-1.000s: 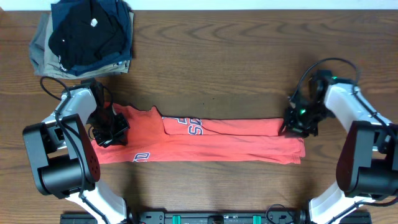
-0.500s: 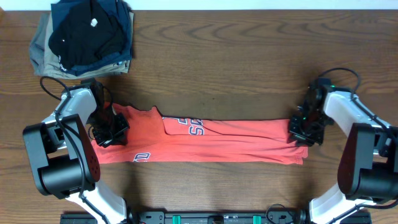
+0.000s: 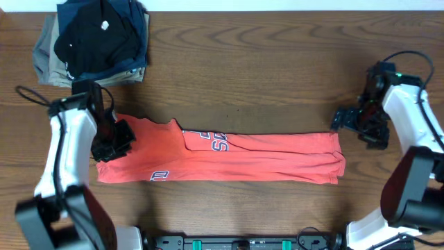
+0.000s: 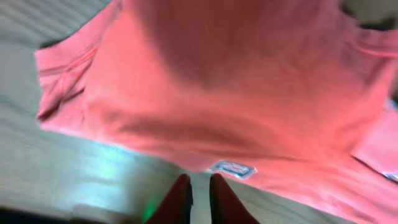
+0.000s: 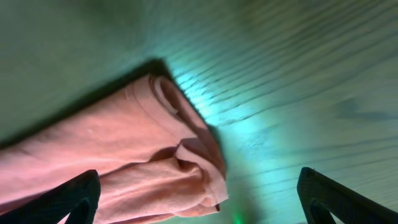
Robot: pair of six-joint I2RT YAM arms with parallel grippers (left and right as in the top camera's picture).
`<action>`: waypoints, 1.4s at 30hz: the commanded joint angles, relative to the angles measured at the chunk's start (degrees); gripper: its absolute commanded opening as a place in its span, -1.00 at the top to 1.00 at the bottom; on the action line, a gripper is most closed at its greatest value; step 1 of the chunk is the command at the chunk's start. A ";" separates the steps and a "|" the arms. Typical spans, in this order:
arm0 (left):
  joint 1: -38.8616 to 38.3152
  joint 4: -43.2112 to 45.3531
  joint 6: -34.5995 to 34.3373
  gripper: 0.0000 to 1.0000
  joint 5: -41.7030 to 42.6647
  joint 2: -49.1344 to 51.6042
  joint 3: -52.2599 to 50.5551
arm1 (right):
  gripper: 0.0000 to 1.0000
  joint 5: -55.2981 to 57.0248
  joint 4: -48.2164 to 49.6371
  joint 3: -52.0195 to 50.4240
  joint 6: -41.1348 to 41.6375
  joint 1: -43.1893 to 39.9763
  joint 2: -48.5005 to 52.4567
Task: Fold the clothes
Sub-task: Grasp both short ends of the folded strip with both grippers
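T-shirt [image 3: 236,158] laid as folded strip on tabletop [image 3: 277,69]. Left tool [image 3: 113,141] clenched, empty, at 9 o'clock end. Right tool [image 3: 338,119] released, at 3 o'clock end.

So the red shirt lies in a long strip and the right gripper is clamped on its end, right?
No. The right gripper is open and holds nothing, as the right wrist view shows; the red shirt does lie in a long strip.

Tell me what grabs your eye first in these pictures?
The coral-red T-shirt, folded into a long strip across the wooden table, catches the eye first. The left gripper hangs over its left end, the right gripper open just off its right end. A pile of dark folded garments sits at the far-left corner.
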 commanded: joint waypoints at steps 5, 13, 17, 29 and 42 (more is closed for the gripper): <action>0.24 -3.13 0.63 -0.96 10.88 -5.53 1.14 | -0.99 -8.55 2.80 -1.55 -6.75 -7.65 -1.66; 0.24 -4.22 0.63 -0.96 12.59 -5.51 -0.42 | -0.99 -21.31 14.40 -13.81 -14.25 -10.14 -1.62; 0.24 -4.20 0.63 -0.96 12.59 -5.51 -0.66 | -0.99 -26.51 18.47 -18.21 -16.20 -9.97 -1.62; 0.24 -4.13 0.63 -0.96 12.59 -5.51 -0.66 | -0.99 -31.63 25.38 -29.66 -15.63 -7.02 -1.62; 0.24 -4.17 0.68 -0.96 12.57 -5.51 -0.66 | -0.15 -28.22 29.53 -32.74 -5.49 2.27 -1.62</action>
